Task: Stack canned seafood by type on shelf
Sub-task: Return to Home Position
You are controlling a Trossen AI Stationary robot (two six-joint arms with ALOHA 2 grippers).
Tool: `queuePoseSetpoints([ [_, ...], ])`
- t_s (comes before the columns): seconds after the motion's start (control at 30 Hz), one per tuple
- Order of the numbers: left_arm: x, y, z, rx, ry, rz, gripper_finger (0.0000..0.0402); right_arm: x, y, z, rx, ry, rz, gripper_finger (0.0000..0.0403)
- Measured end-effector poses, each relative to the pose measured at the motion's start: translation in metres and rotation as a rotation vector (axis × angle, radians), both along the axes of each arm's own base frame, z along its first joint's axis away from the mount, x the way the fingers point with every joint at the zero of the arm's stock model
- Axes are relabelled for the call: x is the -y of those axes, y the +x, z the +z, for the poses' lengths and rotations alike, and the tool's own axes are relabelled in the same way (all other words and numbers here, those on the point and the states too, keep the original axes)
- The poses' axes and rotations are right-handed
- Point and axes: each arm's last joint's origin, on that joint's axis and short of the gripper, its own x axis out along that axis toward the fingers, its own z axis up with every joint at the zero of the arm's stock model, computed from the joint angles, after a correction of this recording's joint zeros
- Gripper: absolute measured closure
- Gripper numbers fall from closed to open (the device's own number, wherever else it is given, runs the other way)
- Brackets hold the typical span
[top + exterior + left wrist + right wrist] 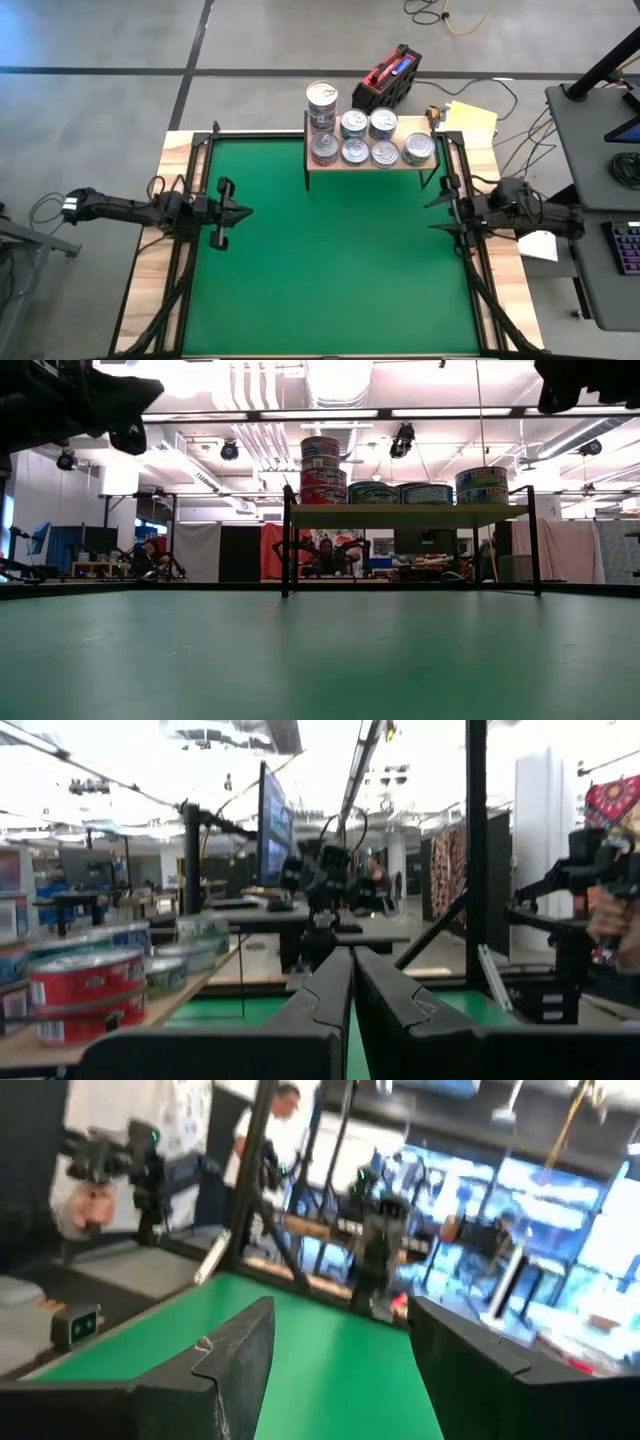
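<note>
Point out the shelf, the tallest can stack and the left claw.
shelf (405, 516): low view, board's front edge.
tallest can stack (322, 96): high view, top lid.
left claw (245, 210): high view, between its shut fingertips.

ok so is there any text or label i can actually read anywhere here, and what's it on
No text is legible in any view.
The tall stack of cans on the shelf: label printing shows, too blurred to read.
The blue-labelled cans beside it: printing too small to read.
The red and black case behind the shelf: no readable marking.
</note>
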Motion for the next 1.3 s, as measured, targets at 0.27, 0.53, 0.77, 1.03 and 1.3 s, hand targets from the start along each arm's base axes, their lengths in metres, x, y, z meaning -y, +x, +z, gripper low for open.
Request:
queuePoseSetpoints([
  [0.27,-0.001,-0.011,0.009,0.102,0.0,-0.003,0.0402,0.001,-0.001,0.001,-0.015,0.005,-0.04,0.0184],
  [0.53,-0.002,-0.021,0.009,0.119,-0.012,-0.008,0.0402,0.001,-0.001,0.0,-0.018,-0.013,-0.042,0.0184],
  [0.77,-0.002,-0.024,0.006,0.097,-0.01,-0.011,0.0402,0.001,-0.001,0.0,-0.019,-0.025,-0.036,0.0184],
  [1.03,-0.002,-0.023,0.002,0.059,-0.009,-0.013,0.0402,-0.001,0.002,-0.003,0.019,-0.057,0.025,0.0184],
  [1.3,-0.002,-0.021,-0.003,-0.002,-0.004,-0.009,0.0402,0.001,0.012,-0.025,0.006,-0.042,-0.003,0.0184],
])
